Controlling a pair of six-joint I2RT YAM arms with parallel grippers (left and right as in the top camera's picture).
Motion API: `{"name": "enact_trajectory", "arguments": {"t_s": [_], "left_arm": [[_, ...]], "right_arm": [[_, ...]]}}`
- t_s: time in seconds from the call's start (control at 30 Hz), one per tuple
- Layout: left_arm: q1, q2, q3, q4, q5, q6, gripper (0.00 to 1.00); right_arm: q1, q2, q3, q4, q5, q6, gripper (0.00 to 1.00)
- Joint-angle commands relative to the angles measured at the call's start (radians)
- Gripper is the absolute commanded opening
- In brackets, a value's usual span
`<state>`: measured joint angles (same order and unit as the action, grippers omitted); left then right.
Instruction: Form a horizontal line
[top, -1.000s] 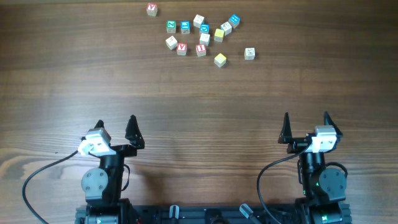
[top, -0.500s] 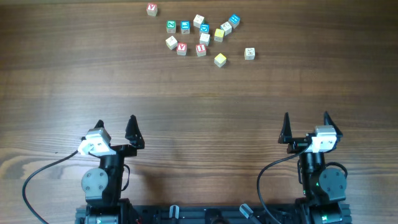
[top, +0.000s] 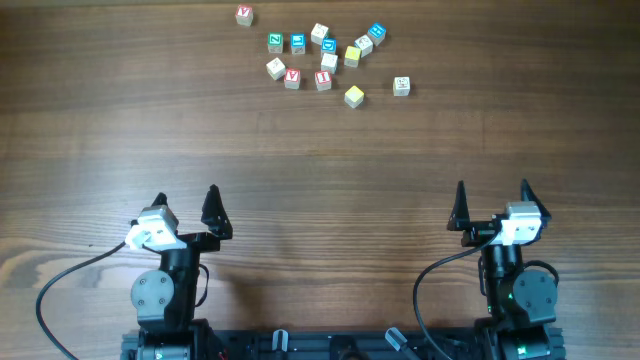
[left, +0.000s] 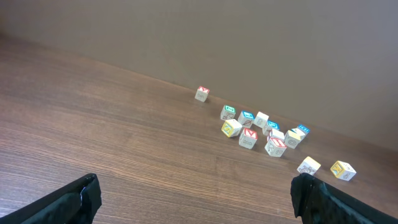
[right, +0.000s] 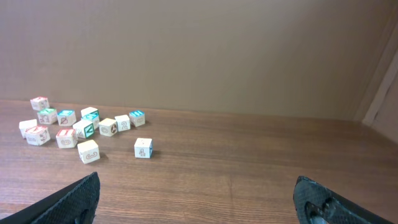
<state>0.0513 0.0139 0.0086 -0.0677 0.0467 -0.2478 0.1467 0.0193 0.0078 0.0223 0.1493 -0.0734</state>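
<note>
Looking down on the table (top: 320, 170), we find both grippers at its near edge, the left gripper (top: 186, 200) toward the near left corner and the right gripper (top: 493, 195) toward the near right corner, each with its jaws spread wide and nothing between them. The task's four cubes sit well apart from both, close to the far edge and about midway along it: the cream cube (top: 276, 68) farthest left, the red V cube (top: 292, 77) just beside it, the red I cube (top: 323, 79) a little further right, and the plain yellow cube (top: 354, 96) right again and nearer to us, so the row sags at its right end. Closer to the far edge we see the blue-lettered cubes (top: 298, 43) mixed with pale ones, one red-lettered cube (top: 244, 15) alone toward the left, and one pale cube (top: 401, 85) off to the right of the yellow
</note>
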Motion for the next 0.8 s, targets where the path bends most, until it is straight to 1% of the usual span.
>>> {"name": "enact_trajectory", "arguments": {"t_s": [0.0,0.27,0.37,0.43,0.6,0.7,0.77], "left_arm": [[-0.006,-0.005,-0.003,-0.008,-0.006,0.013,1.00],[-0.006,-0.005,-0.003,-0.008,-0.006,0.013,1.00],[-0.006,-0.005,-0.003,0.025,-0.006,0.012,1.00],[-0.006,-0.005,-0.003,-0.010,-0.010,0.012,1.00],[-0.006,-0.005,-0.003,-0.004,-0.010,0.008,1.00],[-0.006,-0.005,0.035,0.056,0.076,0.005,1.00],[-0.006,-0.005,0.092,0.052,0.081,0.005,1.00]], "right_arm": [[-0.004,-0.012,-0.003,-0.001,-0.019,-0.005,1.00],[-0.004,-0.012,-0.003,-0.001,-0.019,-0.005,1.00],[-0.004,-0.012,-0.003,-0.002,-0.019,-0.005,1.00],[-0.004,-0.012,-0.003,-0.002,-0.019,-0.005,1.00],[-0.004,-0.012,-0.003,-0.001,-0.019,-0.005,1.00],[-0.004,-0.012,-0.003,-0.002,-0.019,-0.005,1.00],[-0.004,-0.012,-0.003,-0.002,-0.019,-0.005,1.00]]}}
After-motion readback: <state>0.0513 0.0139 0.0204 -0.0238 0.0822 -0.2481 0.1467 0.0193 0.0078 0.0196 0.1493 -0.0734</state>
